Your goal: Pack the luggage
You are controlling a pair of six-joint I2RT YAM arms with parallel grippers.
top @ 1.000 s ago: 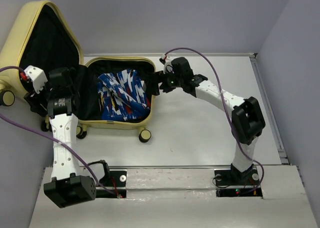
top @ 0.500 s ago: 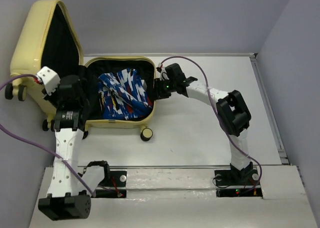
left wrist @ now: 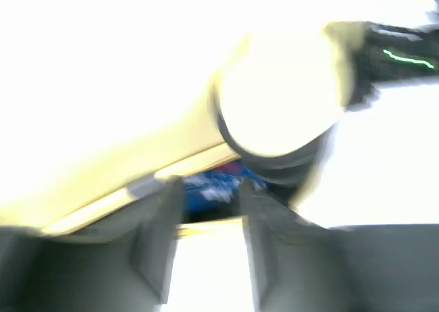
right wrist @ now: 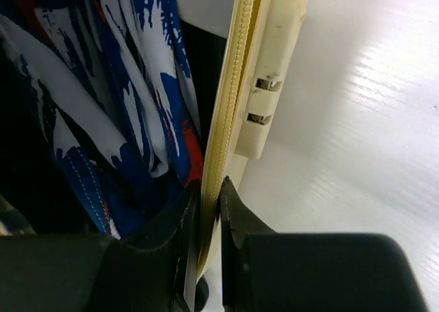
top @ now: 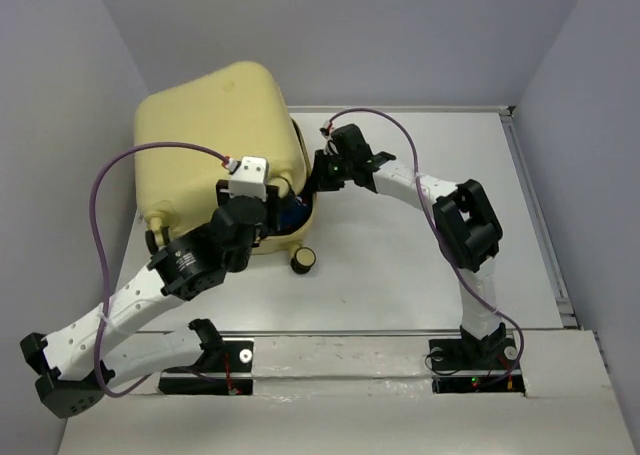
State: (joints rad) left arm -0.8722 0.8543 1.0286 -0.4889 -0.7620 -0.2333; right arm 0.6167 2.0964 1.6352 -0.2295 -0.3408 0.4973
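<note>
The luggage is a large pale yellow hard shell, its lid lowered almost flat over the base. A narrow slit at the front still shows the blue, white and red patterned cloth inside. My left gripper is at that front slit, its fingers apart and nothing between them; the left wrist view is blurred. My right gripper is shut on the zip rim of the luggage's right side, one finger inside against the cloth and one outside.
A cream-and-black wheel sticks out at the luggage's front right corner. A cream lock block sits on the shell just beyond my right fingers. White table stretches right of the luggage, bounded by grey walls.
The lid has swung from standing open at the left down over the base. My left arm followed it rightward. The right gripper closed on the rim.
</note>
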